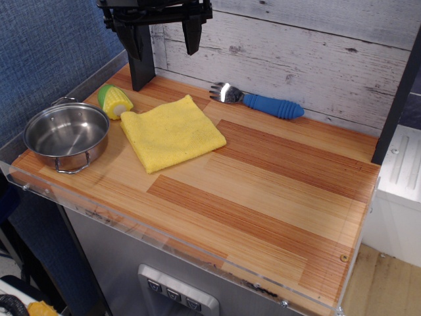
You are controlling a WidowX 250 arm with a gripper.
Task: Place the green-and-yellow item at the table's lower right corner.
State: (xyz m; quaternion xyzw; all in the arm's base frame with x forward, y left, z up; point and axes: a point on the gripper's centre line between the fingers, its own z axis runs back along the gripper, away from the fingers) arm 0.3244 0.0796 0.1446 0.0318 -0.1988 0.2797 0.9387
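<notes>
Gripper (166, 38) is seen spread wide at the top of frame, nothing held or touched; fingers point down above the table's (276, 217) far-left edge. Arm body is cropped out. Toy corn (114, 101) is lying at the far-left, between the steel pot (66, 135) and yellow cloth (172, 131), touching the cloth's corner.

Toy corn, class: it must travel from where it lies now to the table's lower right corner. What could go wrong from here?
1. The corn sits wedged between the pot and the yellow cloth; the open gripper may snag either.
2. Its rounded, bumpy shape might slip or roll.
3. The target corner borders the table edge; it could fall off.
</notes>
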